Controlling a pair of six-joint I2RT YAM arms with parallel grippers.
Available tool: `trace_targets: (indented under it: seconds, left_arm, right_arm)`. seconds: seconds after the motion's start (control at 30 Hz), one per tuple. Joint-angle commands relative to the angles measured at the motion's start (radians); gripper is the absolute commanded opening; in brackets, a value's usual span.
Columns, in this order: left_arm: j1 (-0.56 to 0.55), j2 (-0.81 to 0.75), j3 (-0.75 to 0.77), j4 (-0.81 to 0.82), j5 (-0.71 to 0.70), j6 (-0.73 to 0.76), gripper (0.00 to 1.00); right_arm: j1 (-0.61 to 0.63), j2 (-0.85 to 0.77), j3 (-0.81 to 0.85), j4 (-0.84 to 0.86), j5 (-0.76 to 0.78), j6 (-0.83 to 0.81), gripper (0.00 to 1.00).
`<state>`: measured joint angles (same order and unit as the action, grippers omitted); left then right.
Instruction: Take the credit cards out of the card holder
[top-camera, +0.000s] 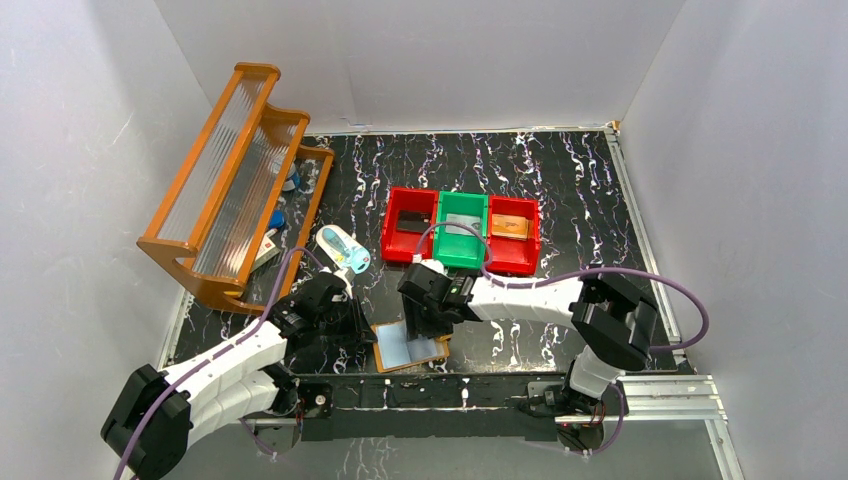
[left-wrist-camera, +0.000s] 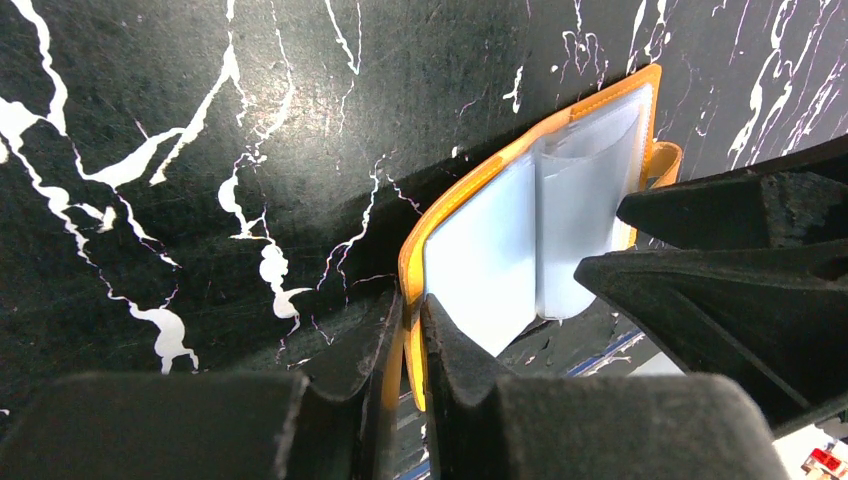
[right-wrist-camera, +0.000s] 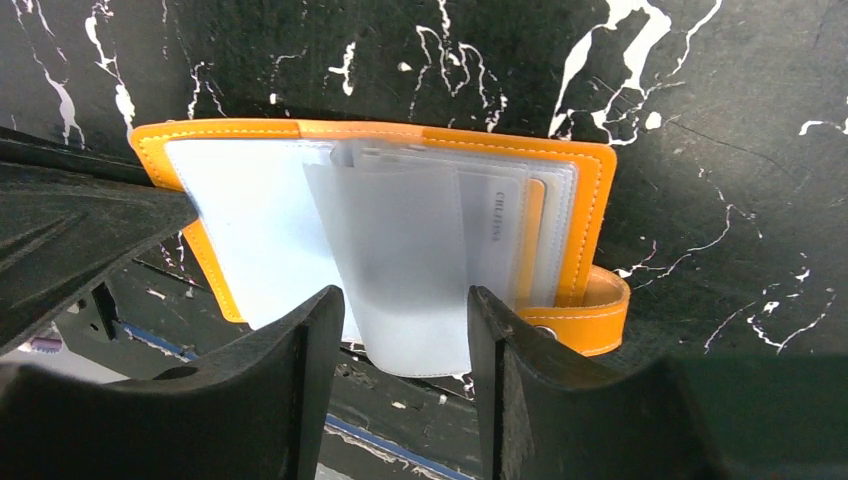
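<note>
Orange leather-look covers lie spread open on the black marbled table (top-camera: 580, 190): this is the card holder (top-camera: 384, 361), resting at about 6 o'clock on the tabletop, close to the near edge and between the two arms. Its inner face looks pale blue-grey and glossy.

The left gripper (top-camera: 370, 338) sits at the holder's 9 o'clock. In the left wrist view its fingers are pressed nearly together, pinching the orange cover edge (left-wrist-camera: 410, 262) between them.

The right gripper (top-camera: 425, 332) comes in from the holder's 12 o'clock. In its wrist view, the jaws stand spread, one on each side of a frosted clear pocket leaf (right-wrist-camera: 400, 250). It cannot be told whether they touch the leaf.

The credit cards (right-wrist-camera: 497, 238) are tucked in the stacked pockets toward the holder's 3 o'clock side, with only a printed strip of one showing. A strap tab (right-wrist-camera: 590, 318) with a snap curls off the cover at 4 o'clock.

Farther back, at 12 o'clock from the holder, sit a red bin (top-camera: 410, 243), a green bin (top-camera: 460, 245) and a second red bin (top-camera: 513, 250). A wooden rack (top-camera: 235, 180) leans at 10 o'clock.
</note>
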<state>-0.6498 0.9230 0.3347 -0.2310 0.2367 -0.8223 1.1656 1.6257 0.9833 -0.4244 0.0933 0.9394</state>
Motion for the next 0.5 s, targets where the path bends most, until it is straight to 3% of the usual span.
trace_targets:
  seconds: [0.0,0.47]
  left_arm:
    - [-0.002,-0.001,0.009,0.009,0.024,0.006,0.11]
    - [-0.002,-0.013,0.001,0.014,0.026,0.001,0.11]
  right_arm:
    - [0.024,0.015,0.084,-0.078,0.079,-0.010,0.55]
    - [0.025,0.030,0.006,0.314,-0.215,0.003,0.57]
